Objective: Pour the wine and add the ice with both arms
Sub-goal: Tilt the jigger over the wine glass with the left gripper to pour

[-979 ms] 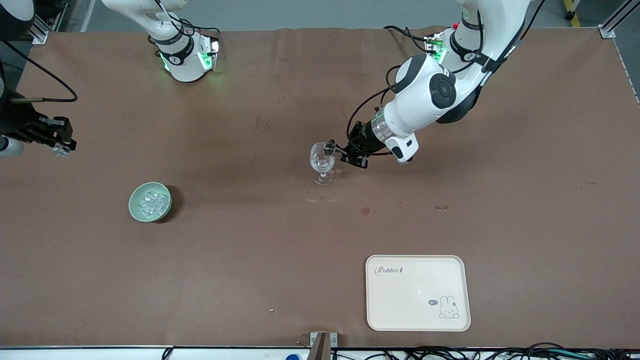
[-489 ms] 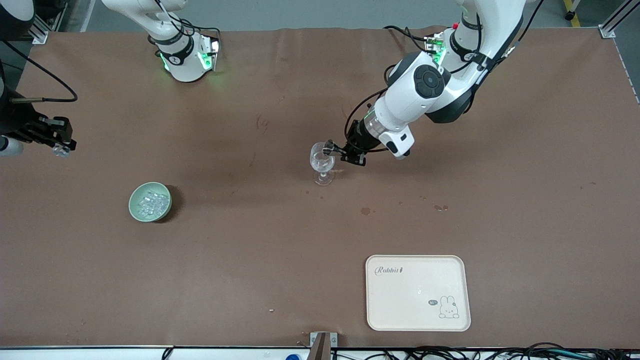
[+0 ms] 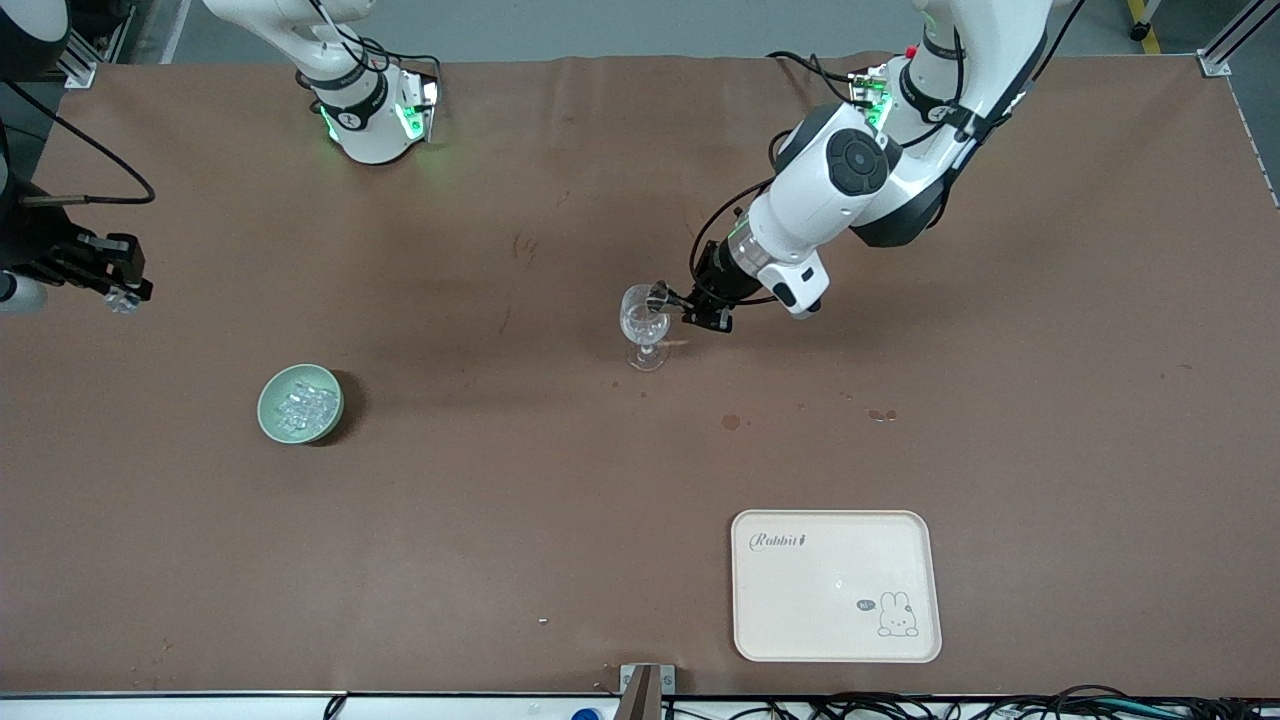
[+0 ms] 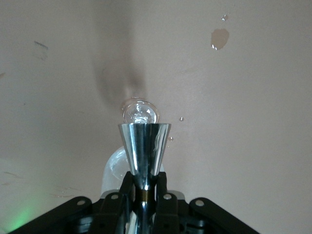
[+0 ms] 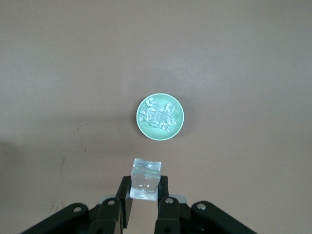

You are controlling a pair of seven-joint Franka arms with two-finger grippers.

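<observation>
Glass and steel meet near the middle of the table: the left gripper (image 3: 690,308) holds a small steel measuring cup (image 4: 145,147) by its narrow waist, tipped over the rim of the wine glass (image 3: 645,325). Any wine is too clear to make out. The right gripper (image 3: 118,290) hangs over the table's edge at the right arm's end, its fingers closed on one ice cube (image 5: 145,179). More ice (image 3: 305,405) lies in the green bowl (image 3: 272,420), nearer the front camera. A cream tray (image 3: 800,620) sits well apart, close to the front edge.

Brown table (image 3: 500,520): bowl (image 3: 300,403), wine glass (image 3: 645,325), tray (image 3: 836,585).
</observation>
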